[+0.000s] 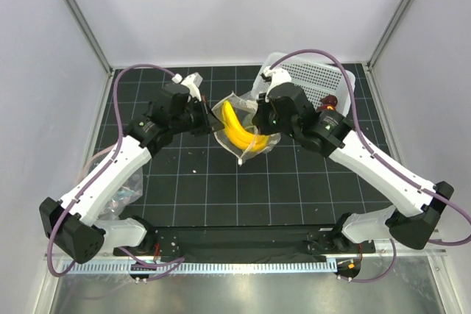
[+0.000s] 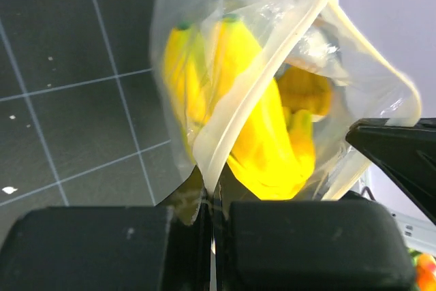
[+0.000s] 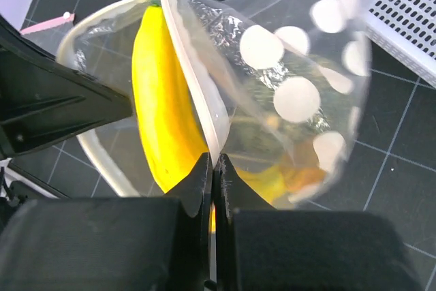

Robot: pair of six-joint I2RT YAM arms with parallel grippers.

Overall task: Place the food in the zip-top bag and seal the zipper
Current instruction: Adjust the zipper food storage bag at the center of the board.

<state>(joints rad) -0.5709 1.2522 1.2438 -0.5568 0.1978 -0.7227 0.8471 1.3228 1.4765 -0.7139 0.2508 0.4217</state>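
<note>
The two arms meet at the middle of the top view and hold a clear crinkly plastic zip-top bag [image 1: 244, 137] up between them. The left gripper [image 2: 211, 202] is clenched on the bag's edge, pinching the pale press-seal strip [image 2: 262, 80]. The right gripper [image 3: 213, 168] is clamped on the opposite rim.

A yellow toy banana [image 1: 234, 126] lies inside the bag, between the two grippers. In the right wrist view its lower end is hidden behind the black fingers. Further yellow-orange shapes low in the bag are blurred by the plastic, and I cannot tell what they are.

The only print I can make out is a scatter of white round dots [image 3: 296, 98] on the bag's wall.

A small dark-red round fruit [image 1: 330, 100] sits in the white perforated plastic basket [image 1: 316, 79] at upper right, partly covered by the right arm. The left wrist view cuts it off at the top edge.

At lower left, under the left arm, some crumpled clear plastic [image 1: 125, 185] is hard to make out.
</note>
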